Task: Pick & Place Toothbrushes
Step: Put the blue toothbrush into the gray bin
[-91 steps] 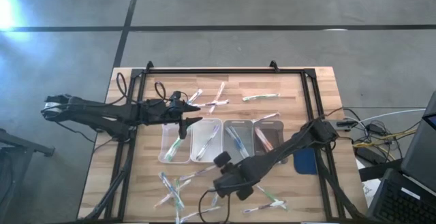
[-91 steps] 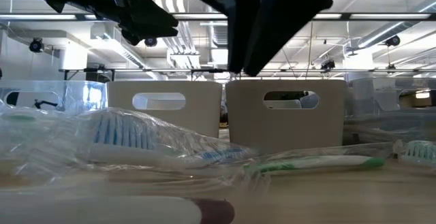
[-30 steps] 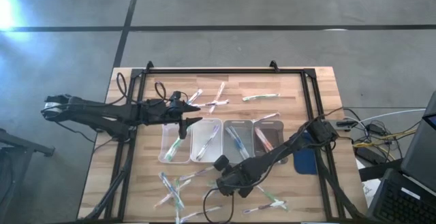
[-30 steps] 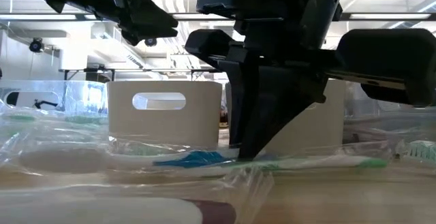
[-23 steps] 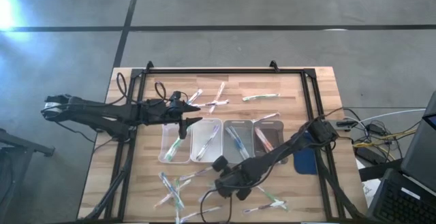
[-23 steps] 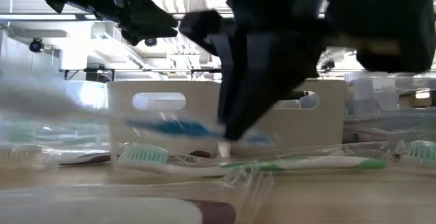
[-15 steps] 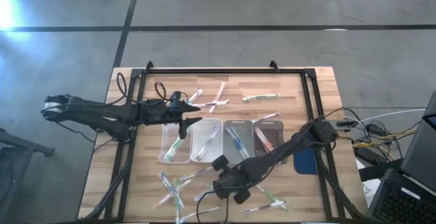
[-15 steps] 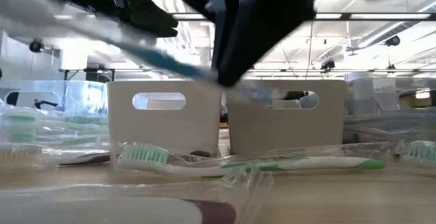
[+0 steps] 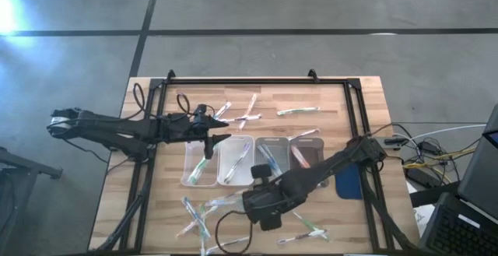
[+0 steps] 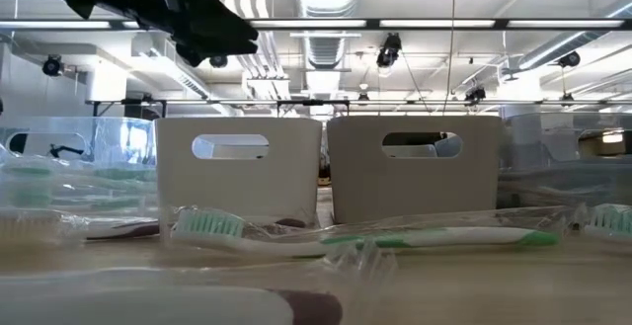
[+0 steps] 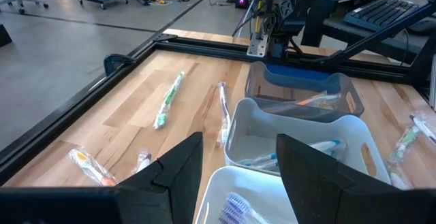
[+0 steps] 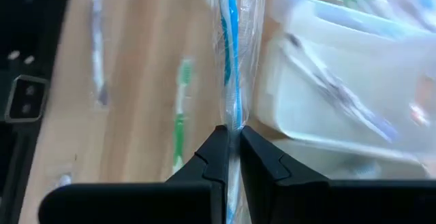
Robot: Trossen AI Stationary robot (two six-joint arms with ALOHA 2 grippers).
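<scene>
from above the right gripper [image 9: 233, 200] hangs near the trays [image 9: 233, 159], in the low view a green toothbrush [image 10: 395, 236] lies on the table [image 10: 494, 285], and at the right wrist a blue-accented toothbrush [image 12: 231, 60] is pinched, seemingly mid-carry, next wanting lowering into a tray; no writing legible.

In the low view we see only a dark underside of the left arm [image 10: 188, 9] at the top edge, its gripper in view; the right arm is out of that picture altogether. From above, the right gripper [image 9: 261, 201] is hidden under its own wrist. In the right wrist view the blue wrapped toothbrush [image 12: 231, 67] runs past the picture's edge, and the clear trays [image 12: 354, 81] beside it are blurred.
</scene>
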